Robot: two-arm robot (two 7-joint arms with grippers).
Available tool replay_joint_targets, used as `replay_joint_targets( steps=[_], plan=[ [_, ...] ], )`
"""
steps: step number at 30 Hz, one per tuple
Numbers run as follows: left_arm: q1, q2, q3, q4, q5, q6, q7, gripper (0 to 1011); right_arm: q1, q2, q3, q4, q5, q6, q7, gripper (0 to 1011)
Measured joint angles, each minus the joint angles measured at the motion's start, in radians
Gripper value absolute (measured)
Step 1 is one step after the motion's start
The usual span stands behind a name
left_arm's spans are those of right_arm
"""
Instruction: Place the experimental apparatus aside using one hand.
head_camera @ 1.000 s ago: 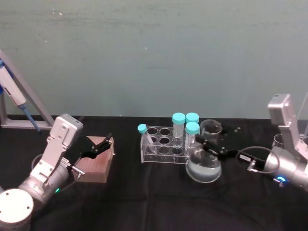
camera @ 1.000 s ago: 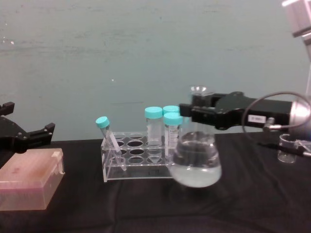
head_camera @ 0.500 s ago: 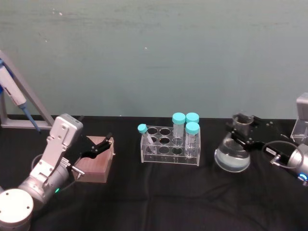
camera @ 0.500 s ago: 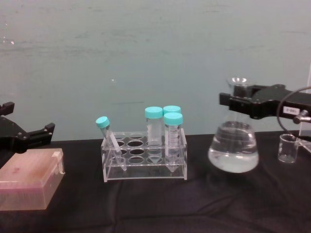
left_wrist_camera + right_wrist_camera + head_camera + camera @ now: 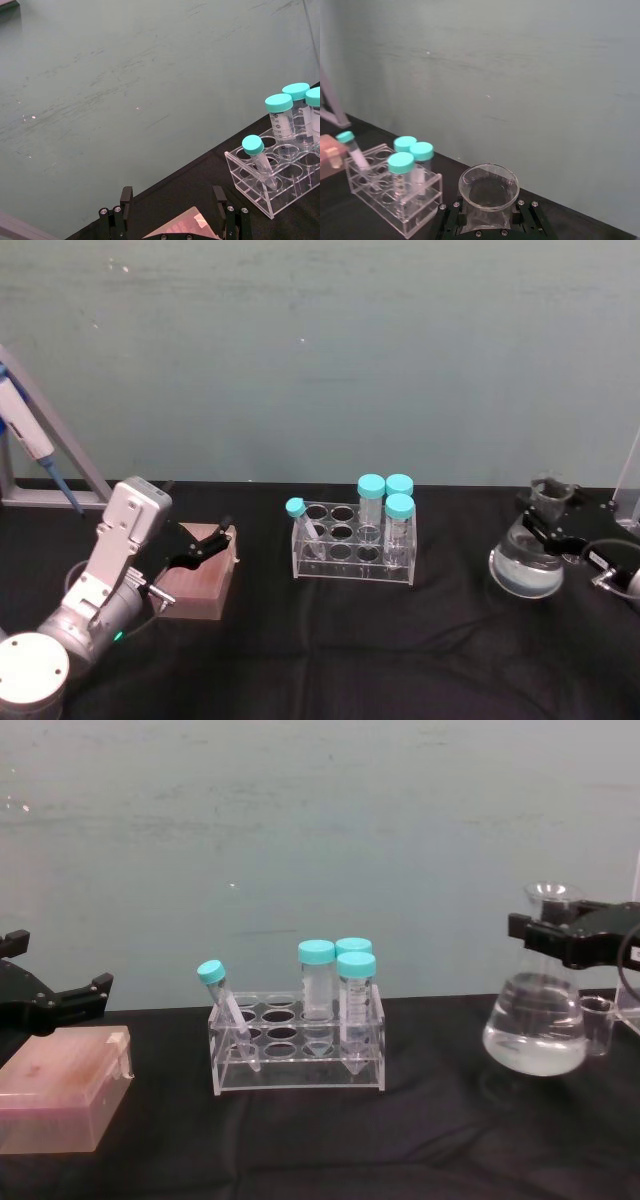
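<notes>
Right gripper of mine clamps the conical flask by its neck at the table's far right, well apart from the tube rack. Left gripper hovers open over the pink box.

Conical flask, upright, clear liquid (lower half), neck clamped by right gripper
</notes>
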Motion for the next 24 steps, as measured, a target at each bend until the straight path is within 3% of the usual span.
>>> replay_joint_targets(
  steps=[8,14,24],
  plan=[
    [0.000,0.000,0.000,0.000,0.000,0.000,0.000,1000,-0.032,-0.008,0.039,-0.021,-0.033,0.009,-0.075,451],
    [0.000,0.000,0.000,0.000,0.000,0.000,0.000,1000,-0.063,-0.021,0.064,-0.044,-0.083,0.013,-0.153,451],
    [0.000,0.000,0.000,0.000,0.000,0.000,0.000,1000,-0.095,-0.041,0.089,-0.068,-0.137,0.018,-0.209,451]
  ],
)
